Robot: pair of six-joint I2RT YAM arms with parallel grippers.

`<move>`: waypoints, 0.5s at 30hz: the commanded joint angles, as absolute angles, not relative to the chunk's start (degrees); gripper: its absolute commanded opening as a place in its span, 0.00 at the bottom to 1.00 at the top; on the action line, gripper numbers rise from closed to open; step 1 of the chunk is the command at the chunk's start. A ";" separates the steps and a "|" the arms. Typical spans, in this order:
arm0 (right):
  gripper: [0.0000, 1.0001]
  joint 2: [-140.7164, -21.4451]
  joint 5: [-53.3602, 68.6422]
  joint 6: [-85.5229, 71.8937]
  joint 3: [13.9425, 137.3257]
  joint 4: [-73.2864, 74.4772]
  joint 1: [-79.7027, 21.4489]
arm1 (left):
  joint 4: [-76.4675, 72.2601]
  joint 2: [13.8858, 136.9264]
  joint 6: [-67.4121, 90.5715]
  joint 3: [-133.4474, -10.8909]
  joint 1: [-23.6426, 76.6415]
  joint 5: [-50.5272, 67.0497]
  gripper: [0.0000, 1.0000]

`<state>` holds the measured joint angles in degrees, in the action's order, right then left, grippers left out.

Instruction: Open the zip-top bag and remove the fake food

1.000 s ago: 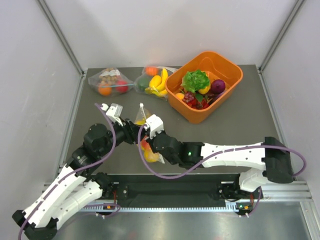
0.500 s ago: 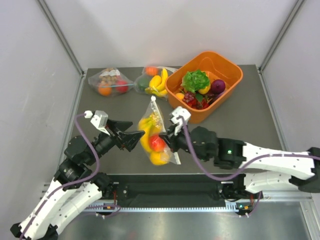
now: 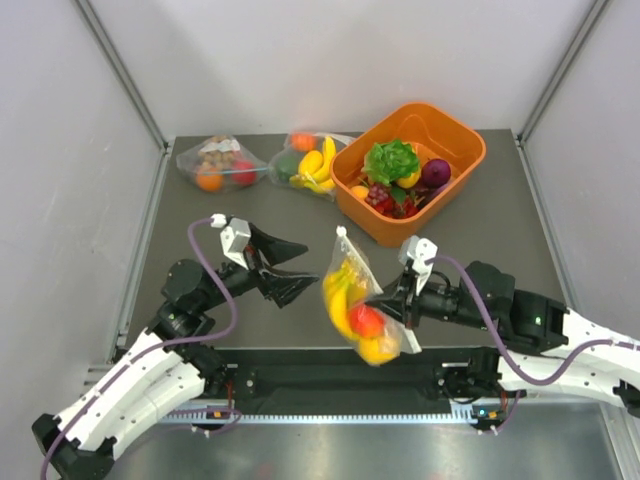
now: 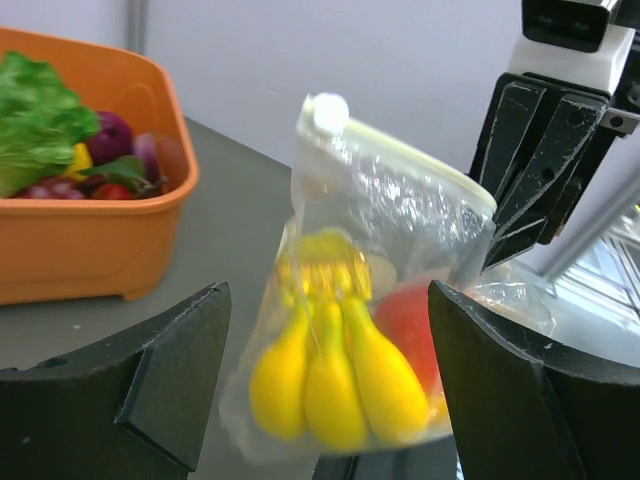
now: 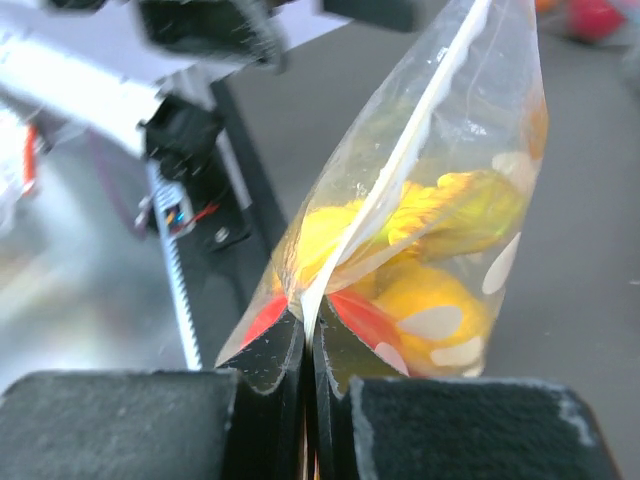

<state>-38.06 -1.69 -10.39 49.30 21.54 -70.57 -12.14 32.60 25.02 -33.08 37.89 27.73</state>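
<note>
The right fingers were clenched on the sealed edge of the zip-top bag, holding it up over the counter's near edge; the fake food, a banana bunch and a red fruit, lay inside; the left fingers were spread wide, near the bag but apart from it.

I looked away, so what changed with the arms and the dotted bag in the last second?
The left tool let go of the zip-top bag and stands open. The right tool, shut on its edge, carried it rightward and toward the near edge. The orange bin and the two bags behind stayed put.
</note>
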 commanded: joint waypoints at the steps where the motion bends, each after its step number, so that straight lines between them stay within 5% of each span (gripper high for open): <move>1: 0.00 -36.83 8.69 -8.79 48.61 19.69 -69.79 | -23.99 37.07 27.16 -34.01 38.06 38.30 0.84; 11: 0.00 -38.58 18.19 -8.53 47.11 14.24 -68.12 | -25.49 40.25 27.86 -33.58 38.06 43.49 0.79; 12: 0.00 -39.02 18.45 -8.53 47.20 13.98 -67.77 | -25.84 40.43 28.56 -33.57 38.06 44.20 0.74; 15: 0.00 -40.34 18.90 -8.61 47.46 13.45 -66.36 | -25.67 41.13 29.09 -33.22 38.06 47.02 0.35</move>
<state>-39.66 15.94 -9.13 46.50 19.75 -67.99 -21.45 40.60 28.40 -33.10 37.89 42.37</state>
